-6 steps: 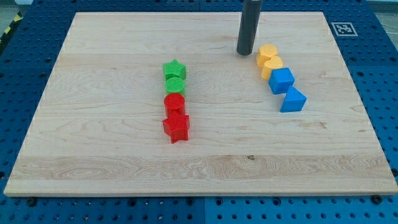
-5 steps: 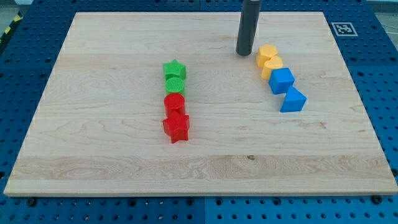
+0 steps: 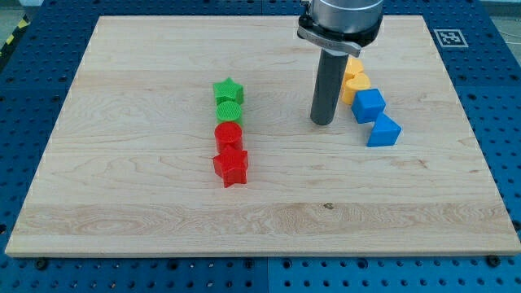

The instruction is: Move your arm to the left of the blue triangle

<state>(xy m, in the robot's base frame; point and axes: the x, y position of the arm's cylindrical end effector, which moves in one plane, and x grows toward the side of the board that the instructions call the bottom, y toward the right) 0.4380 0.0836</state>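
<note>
My tip (image 3: 323,122) down on wooden board (image 3: 146,203), just left of blue cube (image 3: 368,105), up-left of blue triangle (image 3: 383,130), touching neither. No claw fitted: bare rod, holding nothing. Blue triangle touching blue cube's lower right. Two yellow blocks (image 3: 355,80) above blue cube, partly hidden behind rod. Well left of blue cube: green star (image 3: 229,89), green round block (image 3: 229,111), red round block (image 3: 229,134), red star (image 3: 231,166) lined up on the board, far to near.

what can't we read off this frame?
- Upper yellow block: shape unclear; the rod covers its left part in the camera view.
- Arm above the rod collar: cut off by the view's top edge.
- My tip against the blue cube: apart, but touching the board or not can't be told.
</note>
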